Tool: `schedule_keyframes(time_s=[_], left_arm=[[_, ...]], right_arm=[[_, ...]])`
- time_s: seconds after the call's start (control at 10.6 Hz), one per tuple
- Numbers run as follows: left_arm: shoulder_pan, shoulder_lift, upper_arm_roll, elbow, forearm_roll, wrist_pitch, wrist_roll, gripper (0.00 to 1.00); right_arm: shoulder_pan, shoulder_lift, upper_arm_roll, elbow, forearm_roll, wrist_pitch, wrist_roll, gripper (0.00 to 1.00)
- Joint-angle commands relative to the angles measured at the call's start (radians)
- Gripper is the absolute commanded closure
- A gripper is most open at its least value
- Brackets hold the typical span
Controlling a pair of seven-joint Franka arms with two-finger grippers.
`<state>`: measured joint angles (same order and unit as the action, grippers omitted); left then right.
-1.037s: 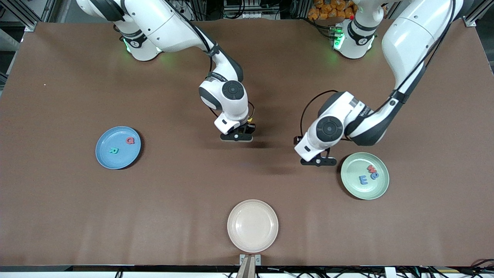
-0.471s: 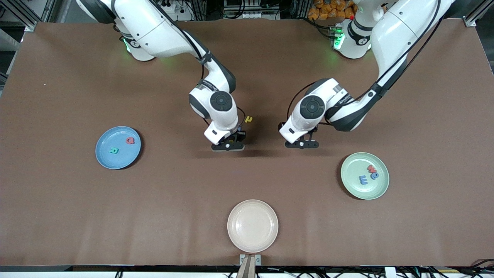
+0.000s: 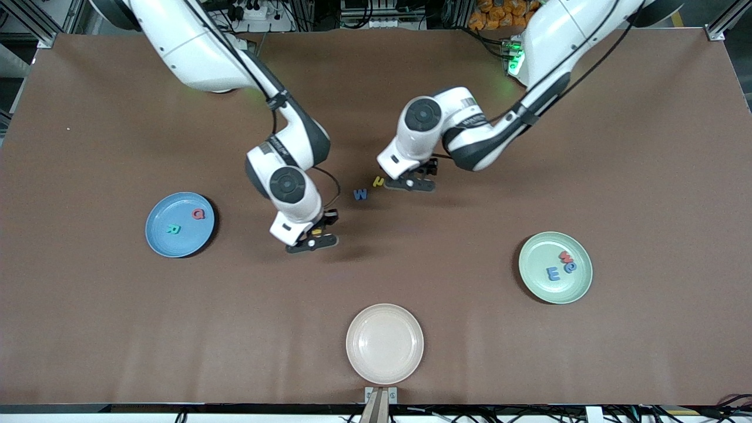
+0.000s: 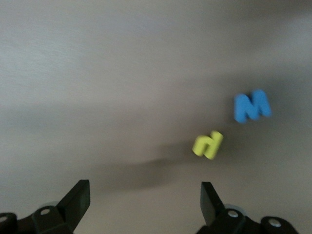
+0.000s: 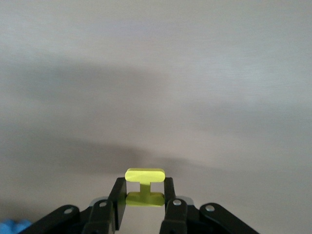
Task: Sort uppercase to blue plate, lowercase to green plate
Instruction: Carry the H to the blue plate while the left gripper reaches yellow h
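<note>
Right wrist view shows the right gripper [image 5: 142, 195] clamped on the yellow H [image 5: 145, 185] over bare table, so it should carry level to the blue plate [image 3: 160, 238] and release low, while the left gripper [image 3: 409, 184], jaws wide, hovers by the other yellow letter [image 3: 379, 181].
</note>
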<state>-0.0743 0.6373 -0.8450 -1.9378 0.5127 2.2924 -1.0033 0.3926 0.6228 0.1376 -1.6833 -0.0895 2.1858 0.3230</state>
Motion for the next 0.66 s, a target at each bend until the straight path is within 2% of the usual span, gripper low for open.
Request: schedule_keyframes(time_s=[0.0,0.19,0.38,0.57], left_arm=[[-0.076,0.063,0.012,0.061,0.098,0.016,-0.005,0.00],[-0.174,0.120,0.064,0.155,0.102,0.018,0.015,0.00],[-0.292,0.146,0.153,0.235,0.084,0.016,0.076,0.00],[-0.332,0.156,0.182,0.244,0.064,0.016,0.167,0.00]], right_arm=[[-0.070,-0.075,-0.032,-0.033,0.017,-0.108,-0.174,0.78],[-0.104,-0.127,-0.097,-0.096,0.017,-0.118,-0.334,0.78],[-0.164,-0.172,-0.131,-0.162,0.017,-0.116,-0.477,0.78],[-0.236,-0.186,-0.136,-0.241,0.017,-0.103,-0.550,0.78]])
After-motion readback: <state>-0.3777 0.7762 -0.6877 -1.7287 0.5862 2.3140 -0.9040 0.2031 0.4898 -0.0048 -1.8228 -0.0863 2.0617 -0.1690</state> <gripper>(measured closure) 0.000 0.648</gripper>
